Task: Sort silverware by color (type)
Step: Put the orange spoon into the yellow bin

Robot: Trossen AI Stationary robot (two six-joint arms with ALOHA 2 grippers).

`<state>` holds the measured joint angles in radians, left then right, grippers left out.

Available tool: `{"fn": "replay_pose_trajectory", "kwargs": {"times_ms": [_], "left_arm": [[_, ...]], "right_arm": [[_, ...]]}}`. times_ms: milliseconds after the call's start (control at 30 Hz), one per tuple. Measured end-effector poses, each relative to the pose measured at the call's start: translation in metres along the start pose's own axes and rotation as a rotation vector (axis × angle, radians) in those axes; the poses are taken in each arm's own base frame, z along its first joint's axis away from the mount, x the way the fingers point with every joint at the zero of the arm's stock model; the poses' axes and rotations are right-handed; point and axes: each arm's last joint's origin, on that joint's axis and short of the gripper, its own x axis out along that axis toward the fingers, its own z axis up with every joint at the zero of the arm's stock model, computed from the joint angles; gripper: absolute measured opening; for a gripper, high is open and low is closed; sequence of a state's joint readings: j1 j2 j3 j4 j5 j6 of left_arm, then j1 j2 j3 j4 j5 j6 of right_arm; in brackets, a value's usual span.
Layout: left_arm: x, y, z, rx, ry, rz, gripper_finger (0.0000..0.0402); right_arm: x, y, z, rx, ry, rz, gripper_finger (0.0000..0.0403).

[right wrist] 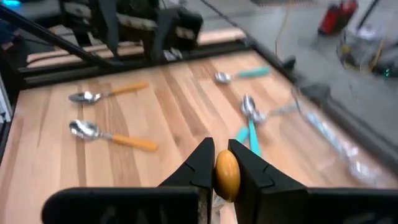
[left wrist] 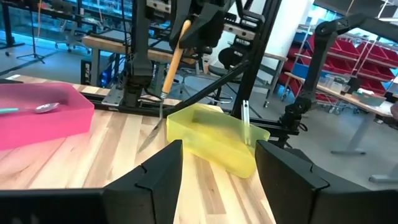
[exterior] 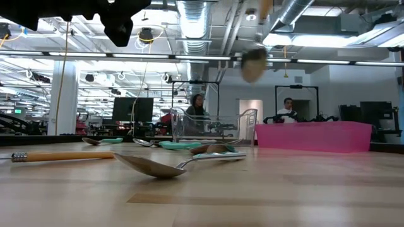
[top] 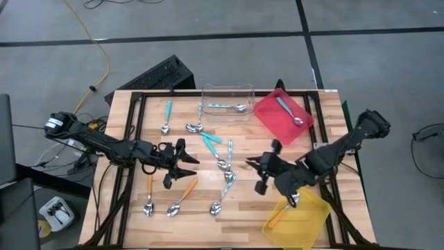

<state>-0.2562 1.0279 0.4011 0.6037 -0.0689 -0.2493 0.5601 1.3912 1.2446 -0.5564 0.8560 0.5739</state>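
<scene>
My right gripper (top: 259,167) is shut on an orange-handled spoon (left wrist: 174,59), held high over the table between the yellow tray (top: 298,217) and the loose spoons. My left gripper (top: 186,165) is open and hovers over the table's left half, near two orange spoons (top: 182,197) (top: 149,196) lying flat. Teal spoons (top: 210,139) and a light blue one (top: 226,186) lie mid-table. One spoon lies in the clear tray (top: 226,106), one in the red tray (top: 288,111), and an orange one (top: 281,215) in the yellow tray. My right gripper pinches the spoon's orange handle near its free end (right wrist: 227,172) between the two fingers (right wrist: 200,167), which point toward the table's left. The spoon is lifted clear and hangs tilted below the fingers, its metal bowl (exterior: 254,64) downward.
The clear tray (top: 244,90) and the red tray (top: 267,111) stand at the far edge, the yellow tray at the near right corner. A black frame runs round the table. People sit in the room behind (exterior: 197,104).
</scene>
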Motion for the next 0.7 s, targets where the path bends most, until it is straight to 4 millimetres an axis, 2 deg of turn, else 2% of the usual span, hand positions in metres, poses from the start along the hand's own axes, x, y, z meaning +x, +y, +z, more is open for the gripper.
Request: {"fn": "replay_pose_trajectory", "kwargs": {"times_ms": [267,400,533,700], "left_arm": [[0.000,0.002,-0.003,-0.003,0.025,0.061,0.0185],[0.000,0.003,-0.002,-0.007,0.010,0.072,0.0185],[0.000,0.003,-0.002,-0.007,0.004,0.095,0.0185],[0.000,0.004,-0.002,-0.006,-0.001,0.116,0.0185]], "right_arm": [[-0.042,-0.009,-0.021,0.239,0.281,0.069,0.0054],[-0.060,-0.010,-0.024,0.313,0.410,0.080,0.0054],[-0.080,-0.004,-0.019,0.362,0.457,0.139,0.0054],[-0.101,0.004,-0.024,0.426,0.492,0.189,0.0054]]}}
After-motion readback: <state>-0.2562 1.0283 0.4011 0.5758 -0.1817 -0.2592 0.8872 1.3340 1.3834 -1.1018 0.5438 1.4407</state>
